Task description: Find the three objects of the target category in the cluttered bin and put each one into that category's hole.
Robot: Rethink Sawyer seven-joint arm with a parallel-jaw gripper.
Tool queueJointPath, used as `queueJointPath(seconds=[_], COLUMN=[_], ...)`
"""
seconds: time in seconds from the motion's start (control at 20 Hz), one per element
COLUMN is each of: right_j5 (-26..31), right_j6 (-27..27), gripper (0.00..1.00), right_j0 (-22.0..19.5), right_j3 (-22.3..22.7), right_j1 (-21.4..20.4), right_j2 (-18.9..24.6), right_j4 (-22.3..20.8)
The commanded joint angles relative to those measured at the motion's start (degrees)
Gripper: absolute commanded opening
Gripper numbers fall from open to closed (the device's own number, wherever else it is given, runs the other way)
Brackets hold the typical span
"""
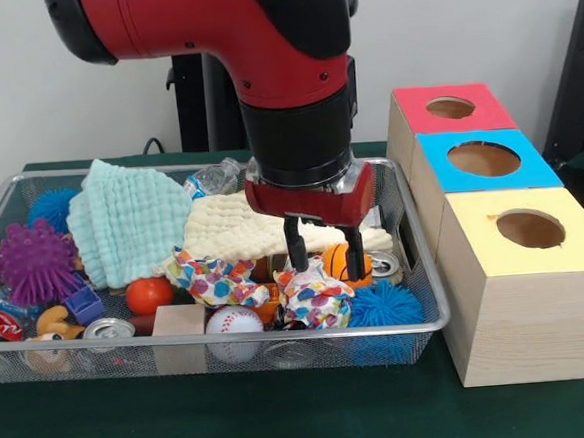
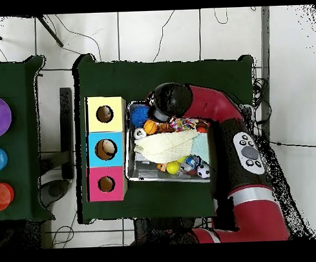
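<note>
The wire mesh bin [image 1: 420, 322] is full of toys and cloths; it also shows in the overhead view [image 2: 128, 150]. One dotted white fabric piece [image 1: 316, 300] lies at the bin's front, right of middle. A second dotted piece [image 1: 212, 280] lies to its left. A third is not visible. My gripper [image 1: 330, 270] is open, its fingers [image 1: 296, 247] hanging just above the first piece, the right one in front of a small orange ball [image 1: 334, 260]. In the overhead view the arm hides the gripper, and a dotted piece [image 2: 182, 124] shows beside it. The yellow-topped box's hole [image 1: 530, 228] [image 2: 104, 114] stands right of the bin.
A mint-green towel [image 1: 132, 225] and a cream towel [image 1: 235, 228] cover the bin's middle. A purple spiky ball [image 1: 32, 262], a blue spiky ball [image 1: 383, 308], a baseball [image 1: 233, 328], a red ball [image 1: 149, 294] and a wooden block [image 1: 179, 327] lie around. Blue-topped [image 1: 483, 158] and red-topped [image 1: 451, 108] boxes stand behind the yellow one.
</note>
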Motion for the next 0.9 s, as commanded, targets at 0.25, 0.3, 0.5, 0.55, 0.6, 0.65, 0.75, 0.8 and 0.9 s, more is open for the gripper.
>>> queueJointPath(seconds=[0.25, 0.3, 0.5, 0.55, 0.6, 0.65, 0.75, 0.8, 0.9], right_j5=[-1.4, -2.9, -7.9, -8.3, -8.8, -9.2, -9.8, -10.1, -10.7], right_j6=[-6.2, -5.7, -4.9, -4.8, -4.6, -4.5, -4.6, -4.6, -4.8], gripper=[1.0, 1.0, 1.0, 1.0, 1.0, 1.0, 1.0, 1.0, 1.0], right_j0=[0.2, 0.5, 1.0, 1.2, 1.3, 1.3, 1.0, 0.8, 0.4], right_j3=[2.5, 2.6, 2.4, 2.3, 2.4, 2.4, 2.6, 2.7, 3.1], right_j1=[3.9, 4.1, 6.0, 6.1, 6.2, 6.2, 6.4, 6.5, 6.7], right_j2=[3.6, 3.1, 2.4, 2.1, 2.0, 1.9, 2.1, 2.2, 2.6], right_j4=[-4.0, -4.6, -6.3, -6.7, -6.9, -7.1, -7.5, -7.7, -8.0])
